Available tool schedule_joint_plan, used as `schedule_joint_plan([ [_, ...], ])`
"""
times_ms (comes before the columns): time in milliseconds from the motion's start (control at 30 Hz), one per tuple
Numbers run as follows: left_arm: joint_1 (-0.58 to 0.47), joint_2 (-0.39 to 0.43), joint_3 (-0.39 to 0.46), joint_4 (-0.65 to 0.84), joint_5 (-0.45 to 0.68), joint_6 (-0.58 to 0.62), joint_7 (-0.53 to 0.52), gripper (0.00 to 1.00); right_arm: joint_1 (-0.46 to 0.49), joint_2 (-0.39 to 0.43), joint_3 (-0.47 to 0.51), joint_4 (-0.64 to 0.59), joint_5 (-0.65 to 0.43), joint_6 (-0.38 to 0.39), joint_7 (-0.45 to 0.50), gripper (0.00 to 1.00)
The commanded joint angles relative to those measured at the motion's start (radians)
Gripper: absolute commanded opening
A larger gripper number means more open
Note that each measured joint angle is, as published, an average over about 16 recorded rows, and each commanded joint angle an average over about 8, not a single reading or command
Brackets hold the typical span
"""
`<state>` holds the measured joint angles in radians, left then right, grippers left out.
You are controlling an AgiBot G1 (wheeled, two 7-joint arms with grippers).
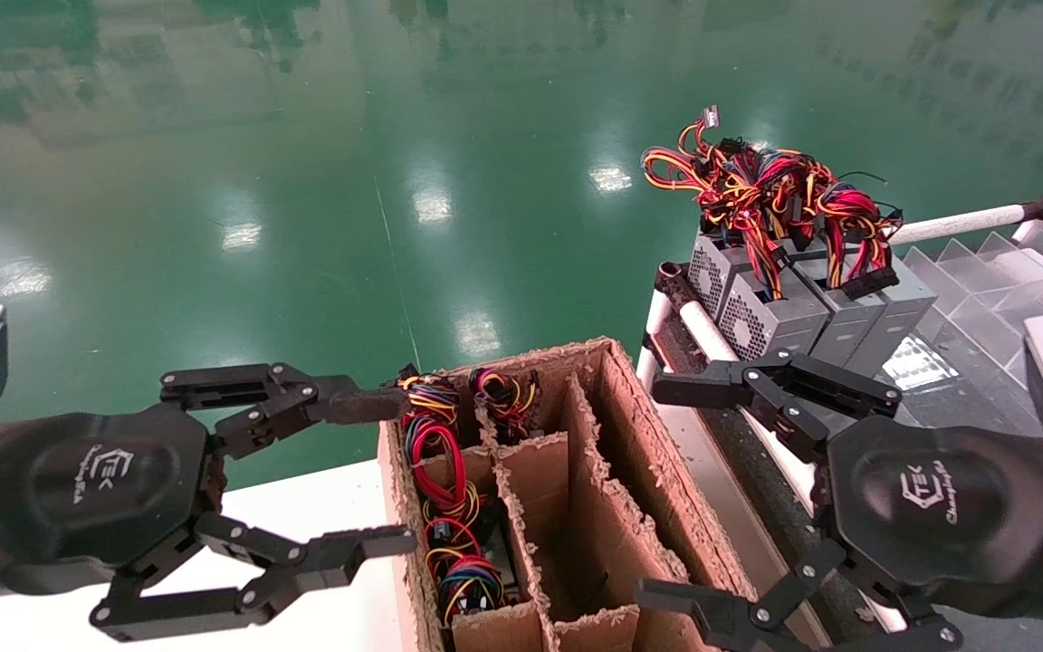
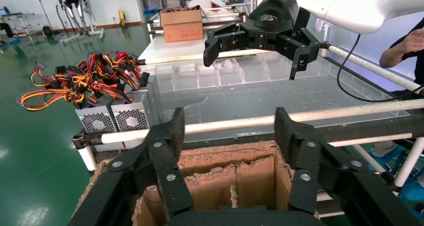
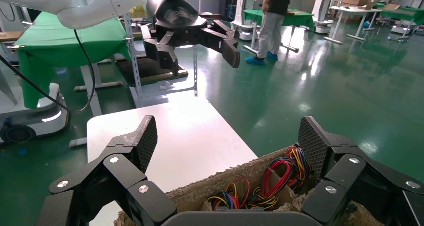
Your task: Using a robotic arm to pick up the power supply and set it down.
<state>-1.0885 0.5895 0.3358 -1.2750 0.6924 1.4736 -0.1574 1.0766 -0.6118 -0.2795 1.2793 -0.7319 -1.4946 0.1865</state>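
The power supply [image 1: 449, 507], low in the cardboard box's [image 1: 630, 435] left slot, looked heavy and rigid; grasp its casing, not its wires. Left gripper [image 1: 386, 471] hung partly open and right gripper [image 1: 666, 489] wide open.

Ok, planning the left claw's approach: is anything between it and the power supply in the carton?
Yes: the carton's left wall stands between the partly open left claw and the power supply, which sits low in the left column. From above, its own coiled cables lie over it.
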Motion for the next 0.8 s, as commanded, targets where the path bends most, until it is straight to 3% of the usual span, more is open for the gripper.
schedule_joint_plan([
  [33, 0.000, 0.000, 0.000, 0.000, 0.000, 0.000, 0.000, 0.00, 0.000, 0.000, 0.000, 0.001, 0.000, 0.000, 0.000, 1.00],
  [467, 0.000, 0.000, 0.000, 0.000, 0.000, 0.000, 0.000, 0.00, -0.003, 0.002, -0.007, -0.016, -0.035, 0.030, -0.001, 1.00],
  [733, 0.000, 0.000, 0.000, 0.001, 0.000, 0.000, 0.000, 0.00, 0.033, -0.022, -0.074, -0.027, -0.150, 0.043, 0.047, 1.00],
  [767, 0.000, 0.000, 0.000, 0.001, 0.000, 0.000, 0.000, 0.05, 0.043, -0.033, -0.091, -0.031, -0.174, 0.042, 0.056, 1.00],
  [800, 0.000, 0.000, 0.001, 0.001, 0.000, 0.000, 0.000, 0.17, 0.053, -0.046, -0.108, -0.036, -0.198, 0.039, 0.065, 1.00],
])
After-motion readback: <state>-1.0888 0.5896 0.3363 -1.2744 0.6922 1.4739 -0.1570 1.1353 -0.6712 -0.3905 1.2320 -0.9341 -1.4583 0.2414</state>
